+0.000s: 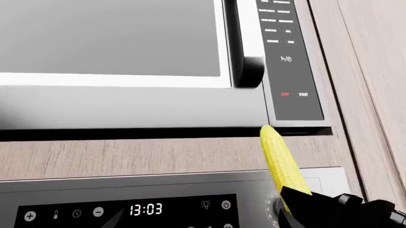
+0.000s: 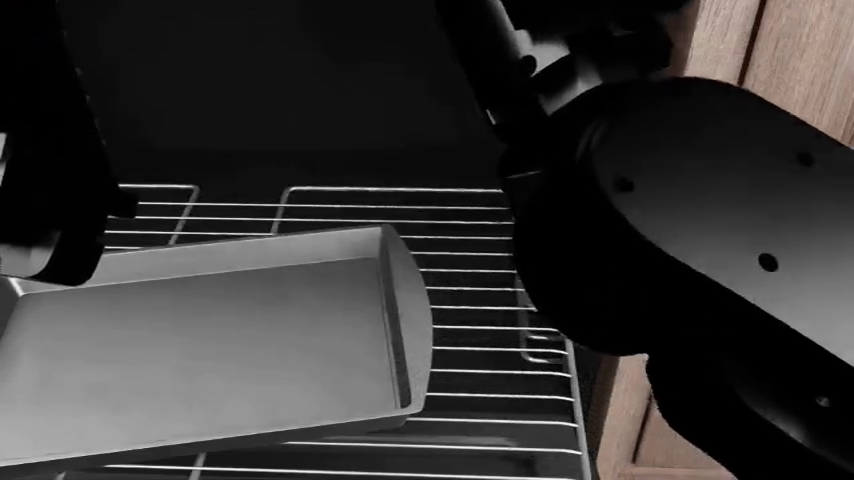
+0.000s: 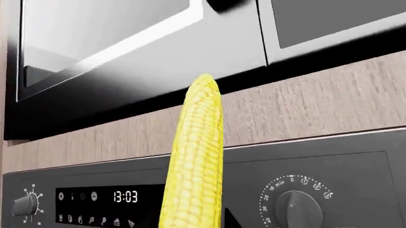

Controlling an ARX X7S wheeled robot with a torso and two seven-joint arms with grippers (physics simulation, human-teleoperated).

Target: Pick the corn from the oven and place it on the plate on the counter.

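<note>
Right wrist view: bumpy yellow corn [image 3: 193, 161] stands upright — clamped in the right gripper; left gripper's state unclear.

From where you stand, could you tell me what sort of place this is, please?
Most likely a fitted kitchen. An open oven with wire racks and a grey baking tray is in front, a microwave sits above the oven's control panel, and wooden cabinet panels surround them.
</note>
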